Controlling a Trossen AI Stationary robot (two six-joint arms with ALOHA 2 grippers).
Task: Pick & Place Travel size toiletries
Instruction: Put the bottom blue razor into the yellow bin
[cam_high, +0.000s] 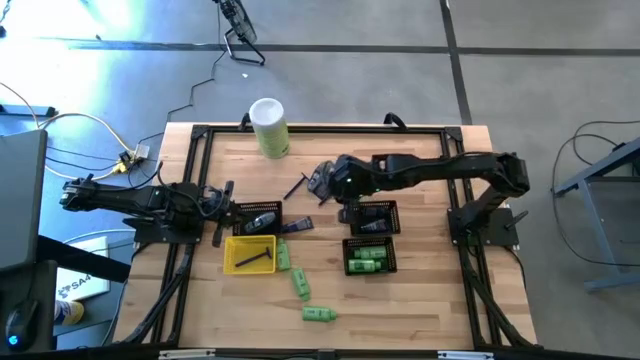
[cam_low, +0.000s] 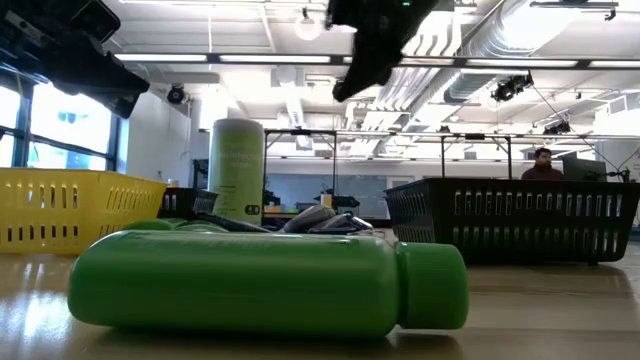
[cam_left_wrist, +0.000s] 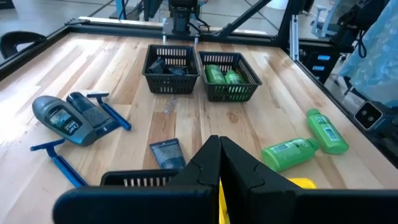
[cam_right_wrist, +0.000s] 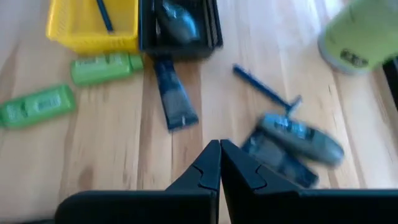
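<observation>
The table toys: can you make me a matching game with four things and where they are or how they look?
Things:
1. tall canister
2. yellow tray
3. green bottles
4. left gripper

Places or states:
A. shut, holding nothing
B. inside a black basket
C. standing upright at the table's far edge
D. beside a black basket, a dark stick inside

Pairs: 1-C, 2-D, 3-B, 4-A

Left gripper (cam_left_wrist: 219, 163) jaws shut, arm raised; right gripper (cam_right_wrist: 220, 163) jaws shut, arm extended
</observation>
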